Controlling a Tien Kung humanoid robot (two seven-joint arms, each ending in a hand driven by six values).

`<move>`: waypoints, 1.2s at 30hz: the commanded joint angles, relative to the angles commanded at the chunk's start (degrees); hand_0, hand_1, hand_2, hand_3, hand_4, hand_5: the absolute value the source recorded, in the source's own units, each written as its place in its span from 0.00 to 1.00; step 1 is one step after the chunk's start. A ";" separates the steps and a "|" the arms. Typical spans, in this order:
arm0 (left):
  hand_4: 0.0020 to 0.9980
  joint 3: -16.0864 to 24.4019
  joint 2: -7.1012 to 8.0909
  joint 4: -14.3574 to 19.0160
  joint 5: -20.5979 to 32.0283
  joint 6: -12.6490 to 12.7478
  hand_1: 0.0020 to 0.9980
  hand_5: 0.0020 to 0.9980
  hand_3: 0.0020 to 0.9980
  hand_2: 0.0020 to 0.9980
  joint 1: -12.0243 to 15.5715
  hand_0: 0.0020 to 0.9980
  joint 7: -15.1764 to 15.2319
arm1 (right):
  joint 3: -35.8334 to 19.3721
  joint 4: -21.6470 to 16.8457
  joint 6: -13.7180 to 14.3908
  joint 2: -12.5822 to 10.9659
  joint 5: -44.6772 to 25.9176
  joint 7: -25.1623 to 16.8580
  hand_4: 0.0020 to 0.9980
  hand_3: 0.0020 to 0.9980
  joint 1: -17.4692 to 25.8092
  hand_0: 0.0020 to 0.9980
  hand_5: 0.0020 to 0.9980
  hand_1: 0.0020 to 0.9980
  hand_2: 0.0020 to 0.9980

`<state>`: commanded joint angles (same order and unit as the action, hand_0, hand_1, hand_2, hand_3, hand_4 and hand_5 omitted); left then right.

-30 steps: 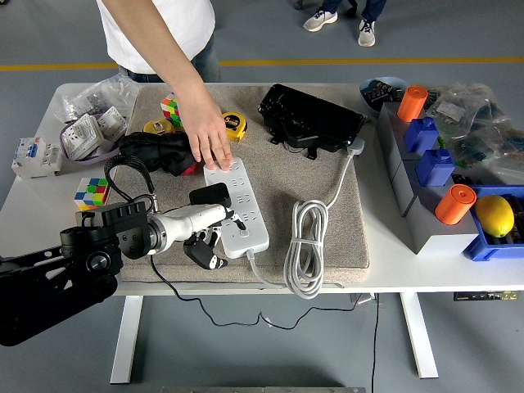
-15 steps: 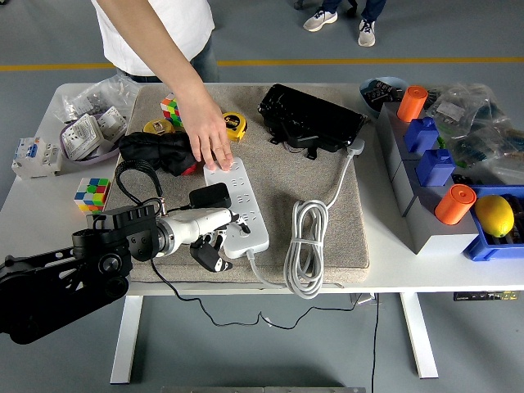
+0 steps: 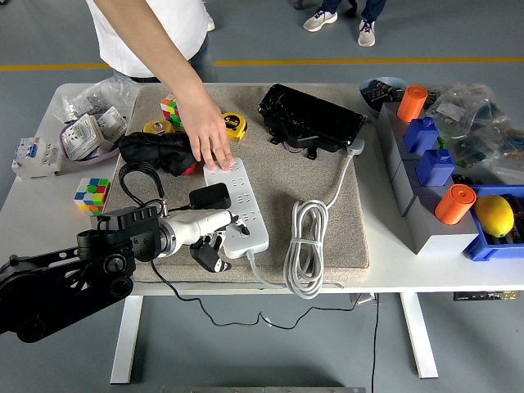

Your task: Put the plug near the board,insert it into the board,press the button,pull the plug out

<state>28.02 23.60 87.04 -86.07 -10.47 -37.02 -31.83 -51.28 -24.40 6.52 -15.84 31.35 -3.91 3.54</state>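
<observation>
A white power strip [image 3: 242, 214] lies lengthwise on the grey mat [image 3: 327, 188]. A person's hand [image 3: 213, 147] presses flat on its far end. A black plug [image 3: 210, 196] sits at the strip's left edge, and its black cable [image 3: 137, 175] loops back to the left. My left hand [image 3: 211, 235] comes in from the lower left. Its white fingers [image 3: 203, 219] lie right under the plug and against the strip's near left side. The dark fingertips [image 3: 210, 255] hang below the strip's edge. The right arm is out of view.
The strip's white cord lies coiled [image 3: 305, 246] to its right. A black bag [image 3: 311, 121], a yellow tape measure [image 3: 235, 124], two puzzle cubes [image 3: 92, 192] [image 3: 169, 108] and black cloth [image 3: 155, 151] lie around. Grey boxes [image 3: 426, 221] with blue and orange parts and a lemon [image 3: 494, 214] fill the right side.
My left hand has sunk a little, staying in about the same place by the strip. The cable loop moved right. The person's hand stayed on the strip.
</observation>
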 joint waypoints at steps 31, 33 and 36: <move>0.64 4.24 1.35 4.27 0.75 1.57 0.07 0.00 0.79 0.20 0.19 0.05 4.09 | -0.71 -0.16 0.01 0.26 0.27 -0.04 1.00 0.59 -0.02 0.62 0.52 0.67 0.68; 0.64 5.19 1.36 4.07 0.31 4.03 0.07 0.00 0.79 0.20 0.58 0.05 7.40 | -0.67 -0.13 0.01 0.29 0.26 -0.05 1.00 0.59 0.00 0.62 0.52 0.67 0.68; 0.64 6.36 1.13 2.95 -0.43 7.70 0.07 0.00 0.79 0.20 1.09 0.05 12.47 | -0.63 -0.13 0.01 0.33 0.27 -0.04 1.00 0.59 -0.02 0.62 0.52 0.67 0.68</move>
<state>34.37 24.73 89.99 -86.51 -2.77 -35.93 -19.37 -51.91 -24.53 6.52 -15.51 31.62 -3.95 3.52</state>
